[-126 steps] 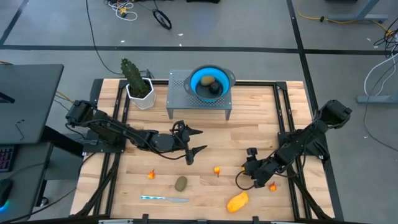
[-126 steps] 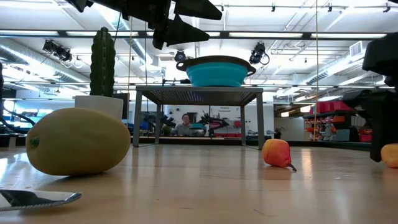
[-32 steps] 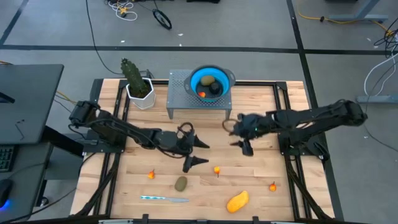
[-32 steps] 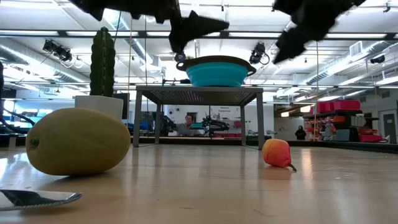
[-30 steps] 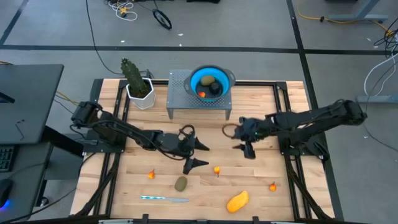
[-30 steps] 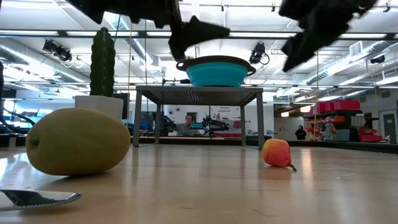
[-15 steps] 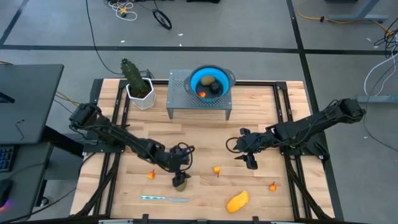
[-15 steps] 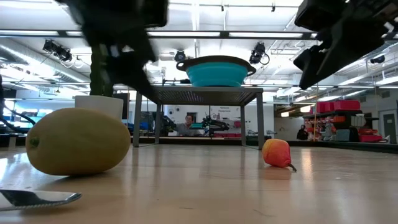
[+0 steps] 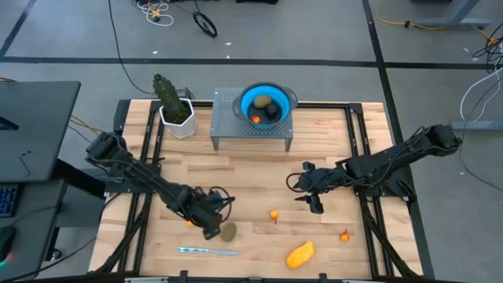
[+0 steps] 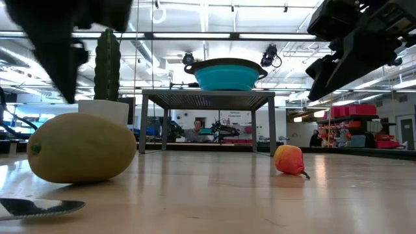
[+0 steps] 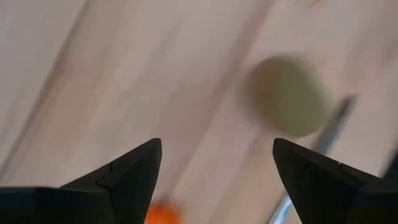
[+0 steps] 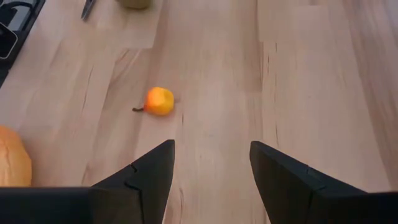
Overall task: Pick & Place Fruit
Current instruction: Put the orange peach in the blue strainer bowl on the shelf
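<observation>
An olive-green oval [image 9: 229, 232] lies on the wooden table near the front; it also shows in the left wrist view [image 11: 287, 102] and the low view [image 10: 81, 147]. My left gripper [image 9: 209, 226] is open and empty, low just left of the oval, over an orange-red bit [image 11: 165, 213]. My right gripper [image 9: 314, 202] is open and empty above mid-table. Another orange-red bit [image 9: 273, 214] lies ahead of it [image 12: 159, 101]. A third bit [image 9: 344, 235] and the yellow-orange oblong [image 9: 299, 254] lie near the front right. The blue bowl [image 9: 245, 101] holds an olive oval, a near-black ball and an orange bit.
The bowl stands on a grey metal stand [image 9: 226, 122] at the far middle. A cactus in a white pot [image 9: 173, 106] stands at the far left. A silver-and-blue knife [image 9: 206, 251] lies near the front edge, just in front of the olive oval.
My left gripper has gone down and toward the table's near left, turning, and now sits beside the olive oval. My right gripper has risen and moved toward the bowl, then drawn back a little and held still. An orange bit has gone into the blue bowl; no other fruit has moved.
</observation>
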